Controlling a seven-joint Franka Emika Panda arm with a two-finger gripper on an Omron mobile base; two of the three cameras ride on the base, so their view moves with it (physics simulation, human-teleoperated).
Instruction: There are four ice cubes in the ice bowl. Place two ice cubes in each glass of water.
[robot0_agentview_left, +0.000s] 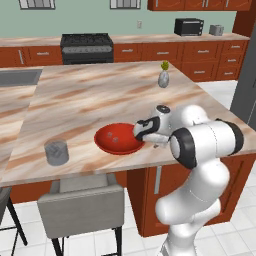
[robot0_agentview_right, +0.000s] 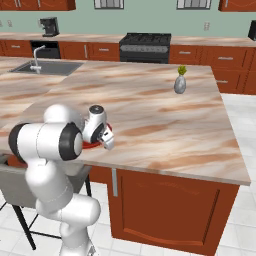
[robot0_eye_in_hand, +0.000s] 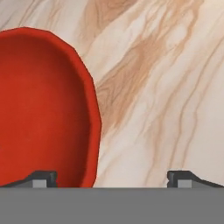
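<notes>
Left to right across the marble-pattern island countertop (robot0_agentview_left: 90, 100): a short grey translucent glass of water (robot0_agentview_left: 56, 152) stands near the front-left edge, well apart from the wide, shallow, glossy red ice bowl (robot0_agentview_left: 106, 142) at front centre. Inside the bowl, the left base view shows approx. two or three tiny pale reddish ice cubes (robot0_agentview_left: 116, 140) lying on its floor; too small to count for sure. Just right of the bowl, over its right rim, hangs the two-finger dark-tipped gripper (robot0_eye_in_hand: 112, 178) on the white arm. Further back and right stands a small grey vase with a green sprig (robot0_agentview_left: 163, 78), not part of the job. A second glass isn't identifiable.

Gripper state: fingers (robot0_eye_in_hand: 43, 178) spread wide, nothing between them. In the hand view one tip sits over the bowl's inside, the other over bare counter, so the rim runs between them.

Step in hand, as I judge it: reaching for a cube, no pick made yet. To do it well: shift the hand toward the bowl's middle so both tips clear the rim, centre one cube between them w/ the others outside the gap, then come down straight and close gently. Cubes are small and prob. slick, so an off-centre pinch could squirt one away. The bowl wall is low and sloped; keep the tips off it or the bowl may slide.
</notes>
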